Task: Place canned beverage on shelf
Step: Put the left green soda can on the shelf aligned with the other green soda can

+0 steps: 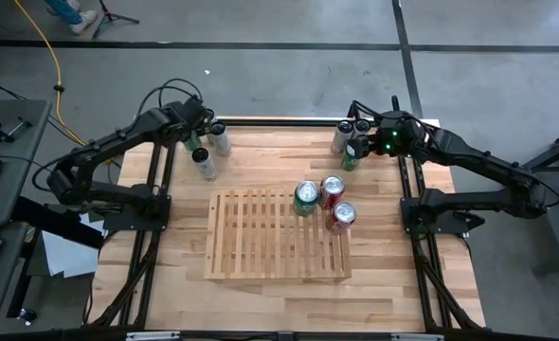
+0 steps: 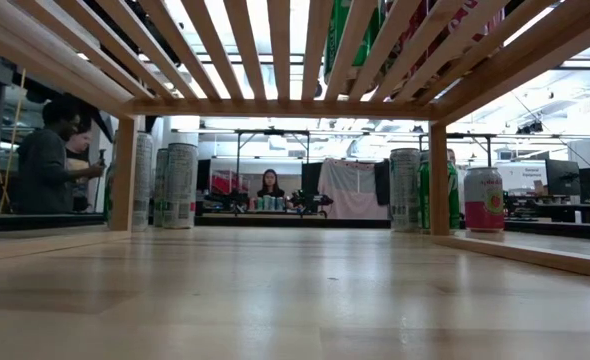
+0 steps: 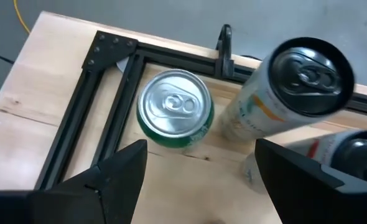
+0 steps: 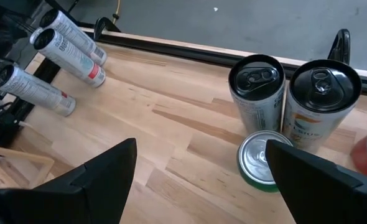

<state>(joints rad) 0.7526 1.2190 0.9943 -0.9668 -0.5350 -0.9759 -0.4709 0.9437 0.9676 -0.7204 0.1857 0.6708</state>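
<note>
The slatted light-wood shelf (image 1: 278, 235) stands in the middle of the table, with three cans upright on its far right corner: a green one (image 1: 305, 197) and two red ones (image 1: 332, 189). My left gripper (image 3: 199, 180) is open above the far left corner (image 1: 196, 133), over a short green can (image 3: 175, 111) that stands beside a tall white can (image 3: 283, 87). My right gripper (image 4: 199, 180) is open above the far right corner (image 1: 369, 142), near two tall cans (image 4: 256, 93) and a short green can (image 4: 264, 160). Neither gripper holds anything.
A third tall can (image 3: 351, 155) stands near the left group. Black frame rails (image 3: 118, 93) run along the table's far and side edges. The low view looks under the shelf, with a pink can (image 2: 483, 200) at right and people in the room behind.
</note>
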